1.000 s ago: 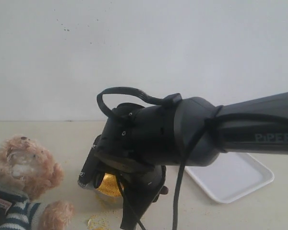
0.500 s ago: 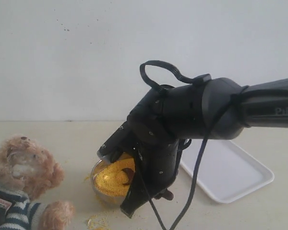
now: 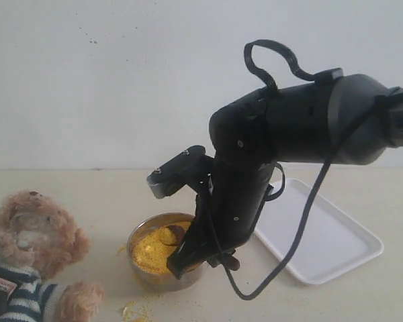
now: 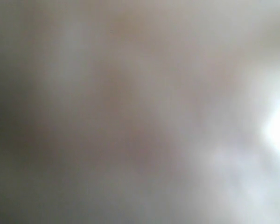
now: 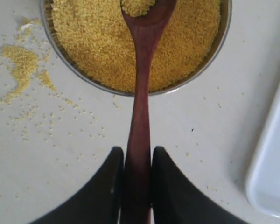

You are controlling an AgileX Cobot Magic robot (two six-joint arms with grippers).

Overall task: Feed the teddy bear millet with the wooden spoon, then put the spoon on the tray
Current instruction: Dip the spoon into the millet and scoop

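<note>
My right gripper [image 5: 137, 156] is shut on the handle of the dark wooden spoon [image 5: 141, 93]. The spoon's small bowl [image 5: 147, 10] carries some millet and hangs over the heap of millet [image 5: 102, 42] in the steel bowl [image 3: 142, 268]. In the exterior view the right arm [image 3: 255, 168] stands over that bowl, and the spoon's tip [image 3: 178, 232] shows at the millet [image 3: 151, 247]. The teddy bear [image 3: 30, 255] sits at the lower left in its striped shirt. The white tray [image 3: 322, 245] lies to the right of the bowl. The left wrist view is a grey blur.
Spilled millet crumbs [image 5: 23, 70] lie on the table beside the bowl, also in front of it [image 3: 138, 310]. A corner of the tray [image 5: 273, 154] lies close to the gripper. A pale wall rises behind the table.
The right arm has risen and swung to the right, uncovering the steel bowl and its millet. The spoon's tip now shows at the millet. Bear and tray have not moved.
</note>
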